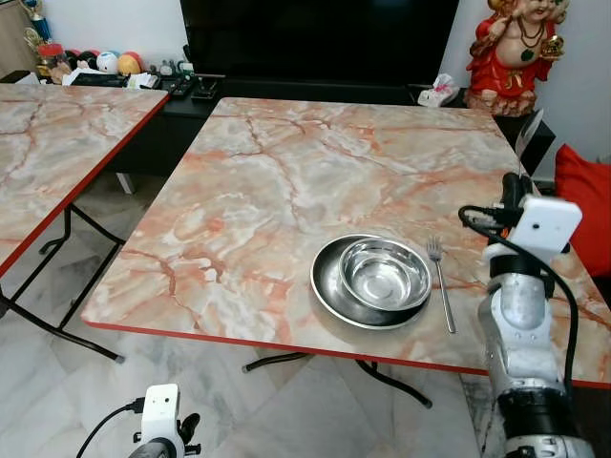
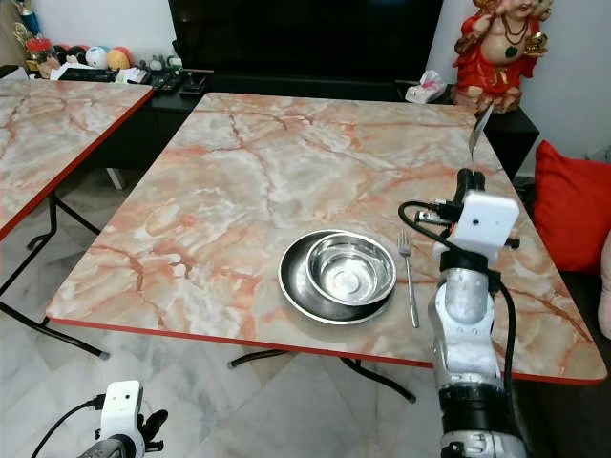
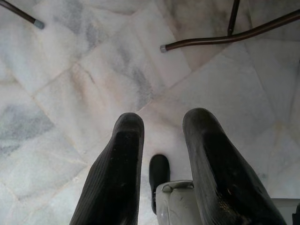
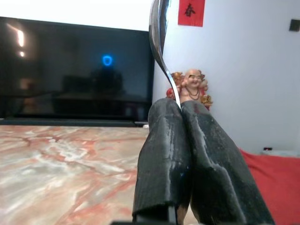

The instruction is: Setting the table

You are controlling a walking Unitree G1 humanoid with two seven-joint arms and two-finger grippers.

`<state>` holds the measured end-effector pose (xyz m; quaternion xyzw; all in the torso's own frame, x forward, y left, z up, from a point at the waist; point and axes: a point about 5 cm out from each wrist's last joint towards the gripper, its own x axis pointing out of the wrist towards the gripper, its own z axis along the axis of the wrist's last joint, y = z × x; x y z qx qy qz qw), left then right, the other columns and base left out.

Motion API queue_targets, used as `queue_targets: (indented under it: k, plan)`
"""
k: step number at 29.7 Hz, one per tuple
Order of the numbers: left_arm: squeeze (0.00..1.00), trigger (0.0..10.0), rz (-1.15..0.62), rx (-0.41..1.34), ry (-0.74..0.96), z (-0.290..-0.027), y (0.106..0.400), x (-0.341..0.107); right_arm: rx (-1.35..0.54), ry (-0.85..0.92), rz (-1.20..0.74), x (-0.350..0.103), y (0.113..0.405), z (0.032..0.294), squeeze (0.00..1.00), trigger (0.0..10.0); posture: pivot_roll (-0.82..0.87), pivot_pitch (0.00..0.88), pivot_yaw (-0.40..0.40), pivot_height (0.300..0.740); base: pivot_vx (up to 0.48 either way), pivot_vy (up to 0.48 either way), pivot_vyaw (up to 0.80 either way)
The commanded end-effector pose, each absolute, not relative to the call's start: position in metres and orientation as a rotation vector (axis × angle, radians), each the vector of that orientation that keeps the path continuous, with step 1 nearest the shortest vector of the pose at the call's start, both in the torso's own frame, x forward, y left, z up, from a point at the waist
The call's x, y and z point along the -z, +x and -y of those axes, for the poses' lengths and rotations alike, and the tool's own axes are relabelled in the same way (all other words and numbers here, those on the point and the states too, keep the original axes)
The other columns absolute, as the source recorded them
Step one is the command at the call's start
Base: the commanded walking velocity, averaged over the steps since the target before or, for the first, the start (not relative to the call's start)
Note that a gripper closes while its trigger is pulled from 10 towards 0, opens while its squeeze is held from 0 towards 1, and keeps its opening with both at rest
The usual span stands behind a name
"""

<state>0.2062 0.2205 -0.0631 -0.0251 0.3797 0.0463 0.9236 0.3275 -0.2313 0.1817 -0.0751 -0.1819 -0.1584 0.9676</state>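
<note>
We are looking down from head, both eyes sharing marble table [image 1: 286, 191]. Left wrist camera is facing floor [image 3: 70, 70] closely. Right wrist camera is looking level across table toward television [image 4: 70, 70].

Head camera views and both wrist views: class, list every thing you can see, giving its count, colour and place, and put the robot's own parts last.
Table: one, pink marble top with red edge, centre.
Second table: one, same pattern, on the robot's left.
Plate: one, silver, near the table's front edge.
Bowl: one, silver, standing in the plate.
Fork: one, silver, lying on the table just right of the plate.
Television: one, black, behind the table.
Statue: one, red and gold, right of the television.
Cushion: one, red, far right.
Floor: white marble tiles.
Spoon: one, silver, upright in the right gripper.
Right gripper: raised over the table's right side, shut on the spoon.
Left gripper: hangs low above the floor, fingers apart.
</note>
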Motion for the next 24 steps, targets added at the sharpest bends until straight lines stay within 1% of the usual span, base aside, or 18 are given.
queue_targets:
  k: [1,3,6,8,10,11,13,14,17,24]
  plan:
    - [0.0,10.0,-0.78,-0.098,-0.049,-0.223,0.206,0.063,0.368,-0.157,0.363,-0.188,0.329,0.246,0.0,10.0,0.1,0.0,-0.007,0.74,0.0,0.0,0.0]
    - [0.0,10.0,-0.778,-0.097,-0.049,-0.222,0.206,0.063,0.388,-0.184,0.353,-0.19,0.327,0.256,0.0,10.0,0.1,0.0,-0.007,0.74,0.0,0.0,0.0]
    - [0.0,10.0,-0.777,-0.094,-0.05,-0.221,0.207,0.062,0.425,-0.238,0.285,-0.186,0.327,0.269,0.0,10.0,0.1,0.0,-0.007,0.74,0.0,0.0,0.0]
    - [0.0,10.0,-0.778,-0.091,-0.05,-0.221,0.207,0.062,0.489,-0.267,0.199,-0.181,0.324,0.286,0.0,10.0,0.1,0.0,-0.006,0.74,0.0,0.0,0.0]
    - [0.0,10.0,-0.778,-0.091,-0.051,-0.221,0.207,0.062,0.506,-0.272,0.189,-0.181,0.323,0.289,0.0,10.0,0.1,0.0,-0.005,0.74,0.0,0.0,0.0]
    - [0.0,10.0,-0.779,-0.089,-0.049,-0.222,0.207,0.062,0.526,-0.27,0.149,-0.179,0.322,0.298,0.0,10.0,0.09,0.0,-0.003,0.74,0.0,0.0,0.0]
    - [0.0,10.0,-0.781,-0.087,-0.047,-0.222,0.207,0.062,0.541,-0.277,0.113,-0.176,0.321,0.304,0.0,10.0,0.09,0.0,-0.002,0.74,0.0,0.0,0.0]
    - [0.0,10.0,-0.781,-0.086,-0.047,-0.222,0.207,0.062,0.511,-0.29,0.029,-0.166,0.321,0.308,0.0,10.0,0.09,0.0,0.0,0.74,0.0,0.0,0.0]
    - [0.0,10.0,-0.78,-0.084,-0.047,-0.222,0.207,0.062,0.468,-0.299,-0.05,-0.156,0.322,0.308,0.0,10.0,0.09,0.0,0.002,0.74,0.0,0.0,0.0]
    - [0.0,10.0,-0.766,-0.081,-0.061,-0.222,0.209,0.061,0.441,-0.269,-0.08,-0.154,0.325,0.301,0.0,10.0,0.09,0.0,0.006,0.74,0.0,0.0,0.0]
